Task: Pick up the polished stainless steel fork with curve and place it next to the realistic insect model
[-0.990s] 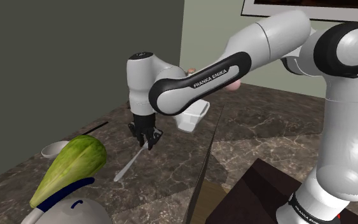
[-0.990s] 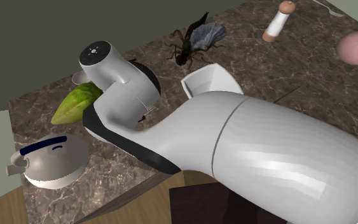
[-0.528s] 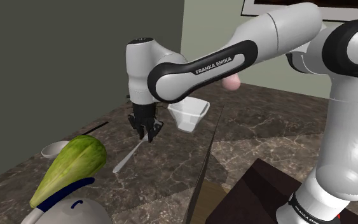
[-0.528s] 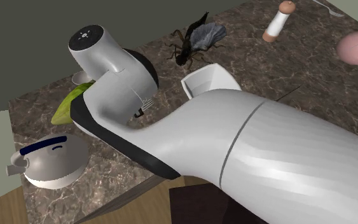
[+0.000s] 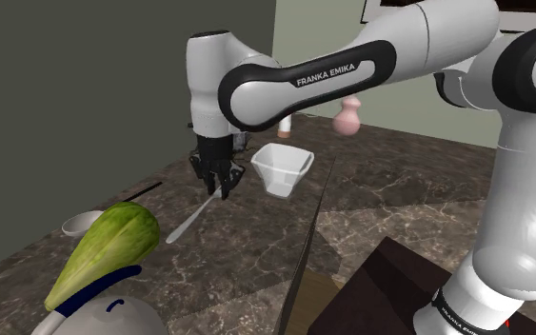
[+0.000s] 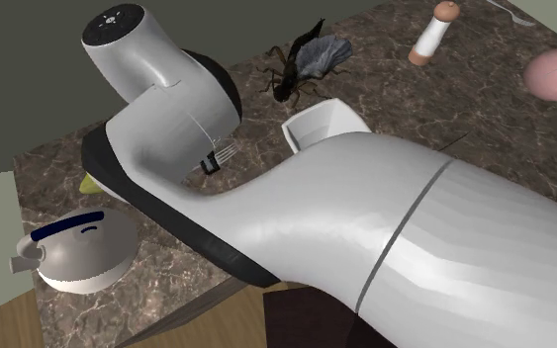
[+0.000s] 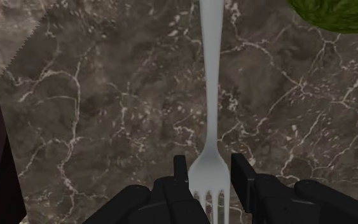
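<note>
A shiny silver fork (image 5: 192, 215) hangs slanted above the dark marble counter (image 5: 256, 247), handle pointing down toward the green vegetable. My black gripper (image 5: 214, 183) is shut on its tine end. In the wrist view the fingers (image 7: 180, 169) clasp the fork (image 7: 210, 95) just behind the tines. In the second exterior view the tines (image 6: 223, 155) peek out under the arm. The insect model (image 6: 304, 61), dark with grey wings, lies at the counter's far edge, beyond the white bowl (image 6: 316, 127).
A white square bowl (image 5: 283, 168) stands close to the gripper. A green leafy vegetable (image 5: 111, 249), a white kettle (image 6: 73, 247) and a small white dish (image 5: 82, 222) are at the shoulder view's lower left. A pepper mill (image 6: 432, 35) and a pink vase (image 5: 348, 115) stand farther off.
My gripper has risen with the fork, nearly straight up. The fork's handle end has come up off the counter with it.
</note>
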You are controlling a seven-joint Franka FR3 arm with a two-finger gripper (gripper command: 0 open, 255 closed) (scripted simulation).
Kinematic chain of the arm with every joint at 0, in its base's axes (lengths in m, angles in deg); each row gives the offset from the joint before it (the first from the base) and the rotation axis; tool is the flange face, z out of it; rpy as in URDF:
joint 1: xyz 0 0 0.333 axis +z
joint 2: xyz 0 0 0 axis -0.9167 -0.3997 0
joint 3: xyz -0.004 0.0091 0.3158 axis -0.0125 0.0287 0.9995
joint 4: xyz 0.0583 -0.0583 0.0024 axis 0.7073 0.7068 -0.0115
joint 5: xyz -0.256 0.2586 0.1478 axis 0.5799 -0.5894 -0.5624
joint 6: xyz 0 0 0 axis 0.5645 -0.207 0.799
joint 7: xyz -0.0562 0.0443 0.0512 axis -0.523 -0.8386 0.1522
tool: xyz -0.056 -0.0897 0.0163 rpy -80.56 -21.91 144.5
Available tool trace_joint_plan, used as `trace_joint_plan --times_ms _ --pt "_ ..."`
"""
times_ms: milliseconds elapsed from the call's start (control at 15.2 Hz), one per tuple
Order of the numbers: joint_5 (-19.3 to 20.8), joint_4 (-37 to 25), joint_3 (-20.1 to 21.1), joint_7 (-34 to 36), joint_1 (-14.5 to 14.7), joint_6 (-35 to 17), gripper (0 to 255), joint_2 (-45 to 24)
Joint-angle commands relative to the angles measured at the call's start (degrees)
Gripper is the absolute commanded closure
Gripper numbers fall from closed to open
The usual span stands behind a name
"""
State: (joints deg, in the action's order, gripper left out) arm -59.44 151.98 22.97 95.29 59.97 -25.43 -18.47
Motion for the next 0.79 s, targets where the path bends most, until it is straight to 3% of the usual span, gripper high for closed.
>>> trace_joint_plan --times_ms 0,726 --pt "-0.48 -1.01 0.21 -0.3 -0.04 1.39 255 0.53" --pt "-1.48 -8.67 0.74 -1.51 0.5 9.47 255 1.3"
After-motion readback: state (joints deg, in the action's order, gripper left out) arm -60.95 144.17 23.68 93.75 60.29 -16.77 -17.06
